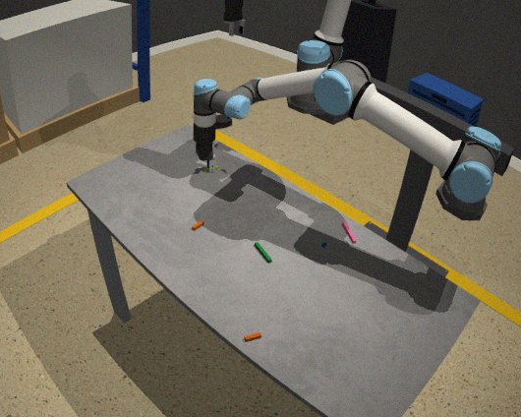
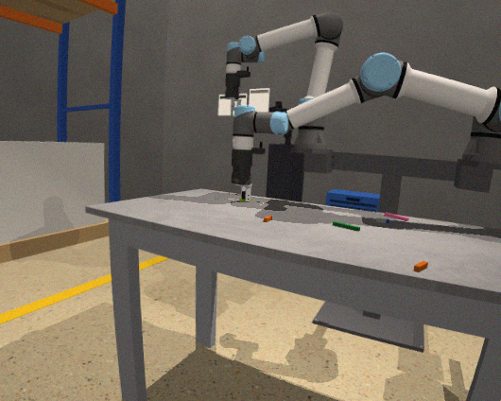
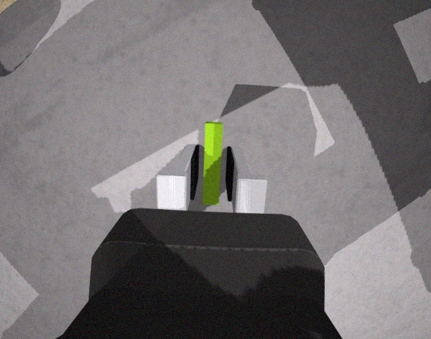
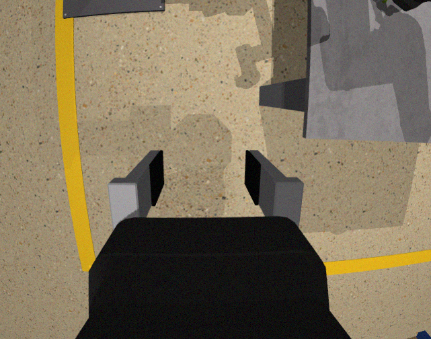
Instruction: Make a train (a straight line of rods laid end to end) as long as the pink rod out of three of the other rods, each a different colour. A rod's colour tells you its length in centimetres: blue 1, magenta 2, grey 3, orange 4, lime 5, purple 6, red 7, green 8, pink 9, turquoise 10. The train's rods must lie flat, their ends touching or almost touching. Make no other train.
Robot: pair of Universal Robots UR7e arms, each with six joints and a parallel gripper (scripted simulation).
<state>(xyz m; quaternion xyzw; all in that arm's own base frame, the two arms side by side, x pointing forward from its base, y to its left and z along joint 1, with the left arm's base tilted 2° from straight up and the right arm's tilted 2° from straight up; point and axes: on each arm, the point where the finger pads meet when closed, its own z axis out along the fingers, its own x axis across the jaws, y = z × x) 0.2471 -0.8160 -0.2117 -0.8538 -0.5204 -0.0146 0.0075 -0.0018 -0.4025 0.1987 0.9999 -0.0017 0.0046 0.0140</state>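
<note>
A lime rod point(image 3: 212, 138) point(image 1: 216, 168) lies flat on the table between the fingers of my left gripper point(image 3: 212, 163) point(image 2: 246, 200). The fingers are partly closed, with a gap on each side of the rod, so the gripper is open. My right gripper point(image 4: 204, 167) point(image 1: 237, 30) is wide open and empty, high up beyond the table. The pink rod point(image 1: 349, 232) point(image 2: 396, 217) lies near the back edge, with the short blue rod point(image 1: 323, 244) point(image 2: 388, 221) close by. A green rod point(image 1: 262, 252) point(image 2: 346, 226) lies mid-table. One orange rod point(image 1: 198, 225) point(image 2: 267, 218) and another orange rod point(image 1: 253, 336) point(image 2: 421, 267) lie apart.
The table point(image 1: 298, 305) point(image 2: 197, 227) carries the rods, all spaced apart. Arm shadows cover the blue rod and much of the far side. The left arm reaches over the back of the table. The right wrist view shows mostly floor point(image 4: 109, 65) and a table corner point(image 4: 354, 116).
</note>
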